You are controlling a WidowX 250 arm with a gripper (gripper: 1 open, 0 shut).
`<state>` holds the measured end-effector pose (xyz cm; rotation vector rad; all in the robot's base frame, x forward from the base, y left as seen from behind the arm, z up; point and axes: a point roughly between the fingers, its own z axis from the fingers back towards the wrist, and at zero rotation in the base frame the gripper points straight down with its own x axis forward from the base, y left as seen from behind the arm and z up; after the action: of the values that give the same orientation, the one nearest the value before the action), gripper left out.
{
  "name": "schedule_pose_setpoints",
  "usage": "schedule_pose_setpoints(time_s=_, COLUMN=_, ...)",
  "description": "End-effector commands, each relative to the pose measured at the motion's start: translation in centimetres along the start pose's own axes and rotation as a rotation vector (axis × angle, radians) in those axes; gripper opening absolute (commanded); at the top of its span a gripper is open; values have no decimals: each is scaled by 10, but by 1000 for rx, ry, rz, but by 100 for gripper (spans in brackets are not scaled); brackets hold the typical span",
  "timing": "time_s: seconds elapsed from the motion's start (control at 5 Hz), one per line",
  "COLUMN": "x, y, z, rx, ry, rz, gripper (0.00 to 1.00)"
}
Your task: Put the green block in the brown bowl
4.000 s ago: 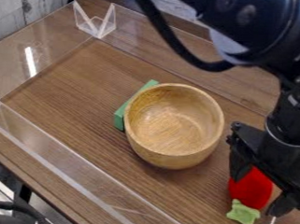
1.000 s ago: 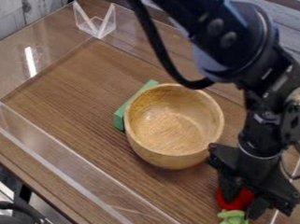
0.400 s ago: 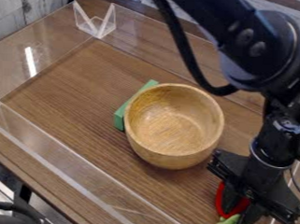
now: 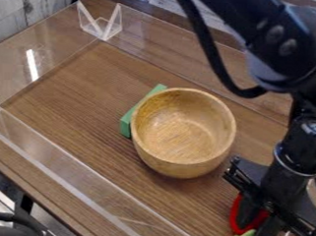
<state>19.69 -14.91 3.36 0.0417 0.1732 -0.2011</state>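
Landmark: the round light-brown wooden bowl point(image 4: 184, 132) with visible grain sat upright on the dark wood-grain tabletop point(image 4: 83, 92), its hollow holding nothing.
Green block: the flat bright-green slab point(image 4: 135, 113) lay on the tabletop against the bowl's left side, mostly hidden behind the rim.
Block's axis: only a narrow strip and one corner showed; the visible strip ran along the bowl's left wall, from the upper corner down towards the front; its full long axis could not be told.
Gripper: the black robot gripper point(image 4: 263, 215) pointed down at the bowl's lower right, well apart from the green block.
Fingers: closed around a red strawberry-shaped toy with green leaves point(image 4: 250, 218), the leaves showing below the fingertips.
Surround: a clear plastic wall point(image 4: 42, 135) bordered the tabletop left of the bowl.
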Motion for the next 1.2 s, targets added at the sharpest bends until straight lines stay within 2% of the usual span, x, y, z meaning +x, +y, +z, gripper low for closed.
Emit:
schedule_pose_setpoints(time_s=0.0, x=14, y=-1, z=33, rx=-40, ry=-82, rz=6, gripper=0)
schedule_pose_setpoints(time_s=0.2, x=22, y=0, z=27, rx=-68, ry=-101, rz=85, gripper=100)
schedule_pose_setpoints(time_s=0.4, x=26, y=1, z=26, rx=-68, ry=-94, rz=78, gripper=100)
schedule_pose_setpoints(time_s=0.6, x=29, y=3, z=26, rx=-69, ry=-89, rz=73, gripper=0)
schedule_pose_setpoints(time_s=0.8, x=15, y=1, z=35, rx=-60, ry=-102, rz=70, gripper=0)
schedule_pose_setpoints(time_s=1.0, x=-4, y=6, z=65, rx=-51, ry=-156, rz=81, gripper=0)
